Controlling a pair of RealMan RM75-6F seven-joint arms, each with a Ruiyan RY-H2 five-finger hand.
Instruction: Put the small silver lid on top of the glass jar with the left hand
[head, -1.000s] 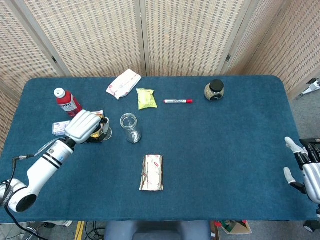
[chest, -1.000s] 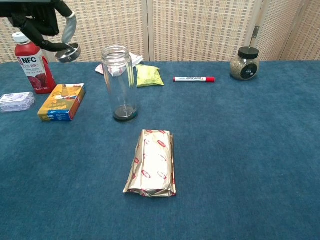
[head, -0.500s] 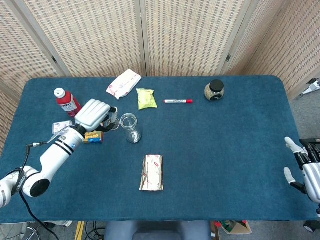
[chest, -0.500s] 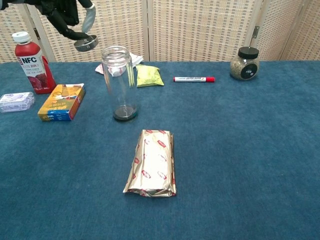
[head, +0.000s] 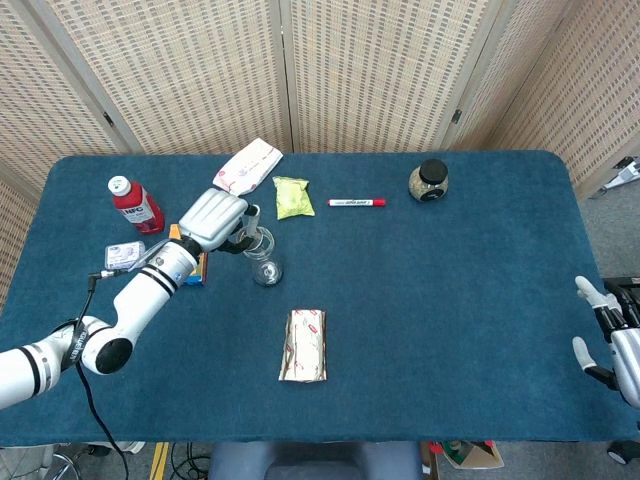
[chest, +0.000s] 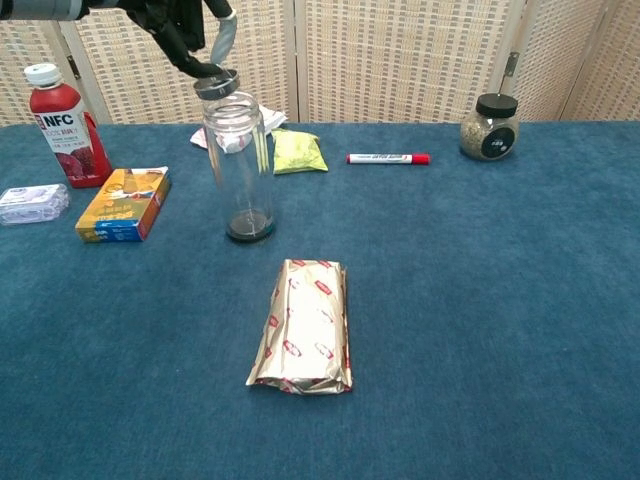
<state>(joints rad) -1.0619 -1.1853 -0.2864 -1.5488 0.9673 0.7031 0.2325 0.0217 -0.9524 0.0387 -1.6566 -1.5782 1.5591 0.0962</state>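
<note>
Left arm reaching diagonally inward, left hand (head: 213, 217) raised with fingers curled around a small object, right hand (head: 612, 340) raised at edge, fingers apart

You see a deep blue tabletop (chest: 480, 300), a red bottle (chest: 62, 128) with white cap, a clear glass jar (chest: 238, 165), a silver-gold packet (chest: 305, 326).

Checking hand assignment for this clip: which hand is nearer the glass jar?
Left. The left hand holds the small silver lid just above the glass jar; the right hand sits at the table's far right edge.
</note>
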